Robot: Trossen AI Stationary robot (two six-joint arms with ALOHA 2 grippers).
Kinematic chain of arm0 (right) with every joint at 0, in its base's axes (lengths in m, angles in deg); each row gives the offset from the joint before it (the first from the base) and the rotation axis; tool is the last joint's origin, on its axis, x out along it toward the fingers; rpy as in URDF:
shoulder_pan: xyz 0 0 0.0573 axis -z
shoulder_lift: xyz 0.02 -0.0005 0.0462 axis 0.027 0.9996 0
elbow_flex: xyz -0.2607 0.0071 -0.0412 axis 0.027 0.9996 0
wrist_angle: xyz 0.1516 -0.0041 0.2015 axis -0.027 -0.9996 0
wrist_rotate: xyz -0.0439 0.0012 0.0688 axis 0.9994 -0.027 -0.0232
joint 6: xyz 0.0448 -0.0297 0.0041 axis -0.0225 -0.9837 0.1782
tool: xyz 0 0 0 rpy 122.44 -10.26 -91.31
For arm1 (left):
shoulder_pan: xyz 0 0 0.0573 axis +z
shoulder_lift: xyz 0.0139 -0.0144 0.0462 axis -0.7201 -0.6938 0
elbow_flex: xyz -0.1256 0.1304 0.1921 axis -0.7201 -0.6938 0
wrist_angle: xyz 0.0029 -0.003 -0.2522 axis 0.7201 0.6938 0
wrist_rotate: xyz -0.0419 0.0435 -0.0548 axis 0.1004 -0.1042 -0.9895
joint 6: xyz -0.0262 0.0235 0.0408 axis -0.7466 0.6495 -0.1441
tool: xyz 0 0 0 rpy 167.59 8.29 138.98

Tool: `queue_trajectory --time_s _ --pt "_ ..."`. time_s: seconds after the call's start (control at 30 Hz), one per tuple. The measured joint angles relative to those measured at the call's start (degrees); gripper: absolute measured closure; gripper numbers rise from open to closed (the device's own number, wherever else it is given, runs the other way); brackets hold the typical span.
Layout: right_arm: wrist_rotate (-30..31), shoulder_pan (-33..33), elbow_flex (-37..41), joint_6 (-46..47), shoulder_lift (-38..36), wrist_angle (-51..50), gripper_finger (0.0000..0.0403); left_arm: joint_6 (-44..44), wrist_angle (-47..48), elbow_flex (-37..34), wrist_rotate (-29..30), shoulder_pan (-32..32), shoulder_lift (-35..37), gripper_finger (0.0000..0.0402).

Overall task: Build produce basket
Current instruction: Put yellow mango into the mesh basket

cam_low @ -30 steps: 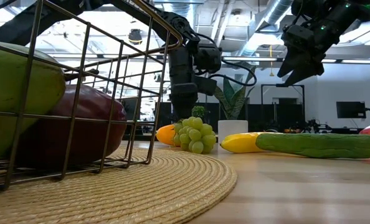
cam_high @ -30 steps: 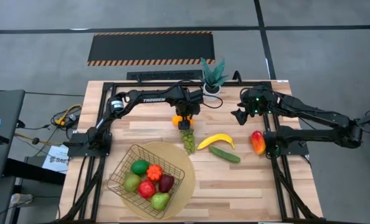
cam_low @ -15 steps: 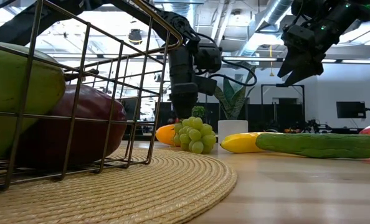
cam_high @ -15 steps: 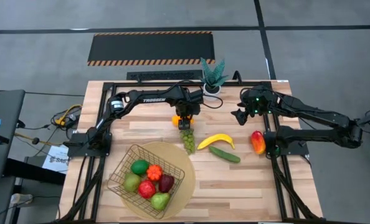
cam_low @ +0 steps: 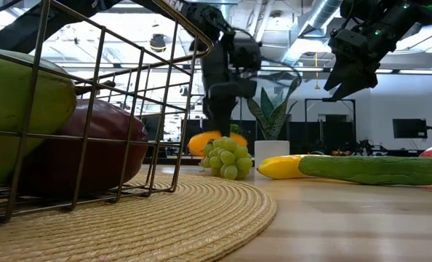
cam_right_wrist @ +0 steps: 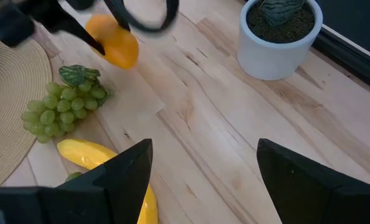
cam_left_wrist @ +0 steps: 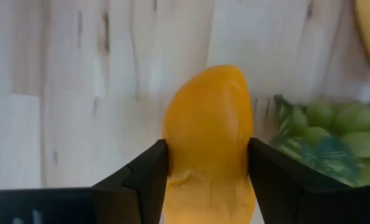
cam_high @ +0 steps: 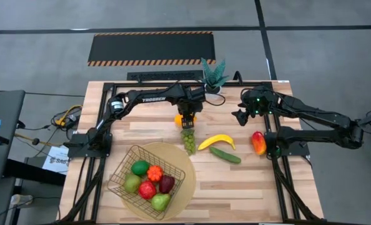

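Jaws of left gripper (cam_left_wrist: 208,180) clamp orange fruit (cam_left_wrist: 208,134).

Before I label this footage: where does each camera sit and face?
High: overhead, looking down; both arms, basket.
Low: tabletop level, facing the room; left gripper above grapes.
Left wrist: past its fingers, clamping the orange fruit.
Right wrist: past open right gripper.
Shared: right wrist also shows fruit, grapes.

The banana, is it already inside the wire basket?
No, the banana lies on the bare table beside the cucumber, outside the basket.
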Motion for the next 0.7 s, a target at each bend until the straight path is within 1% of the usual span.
queue_trajectory --time_s 0.17,0.37,0.4,0.43,0.47,0.7 --pt "0.0 0.0 0.0 0.0 0.0 0.0 0.0092 -1.1 5.4 8.3 -0.5 -0.1 0.0 0.0225" --pt "0.0 0.0 0.0 0.0 0.0 0.6 0.0092 -3.8 12.5 23.1 -1.7 -0.5 0.0 0.0225" --pt "0.0 0.0 0.0 0.0 0.0 0.9 0.0092 -4.7 11.3 23.2 -1.7 -0.7 0.8 0.0225" --pt "0.0 0.0 0.0 0.0 0.0 1.2 0.0092 -6.1 8.9 21.4 -2.1 -0.8 3.1 0.0225" --pt "0.0 0.0 0.0 0.0 0.0 1.4 0.0092 -7.3 8.4 20.2 -2.5 -0.9 4.9 0.0225" --pt "0.0 0.1 0.0 0.0 0.0 2.7 0.0092 -13.5 5.0 20.0 -2.9 -2.9 14.2 0.0225"
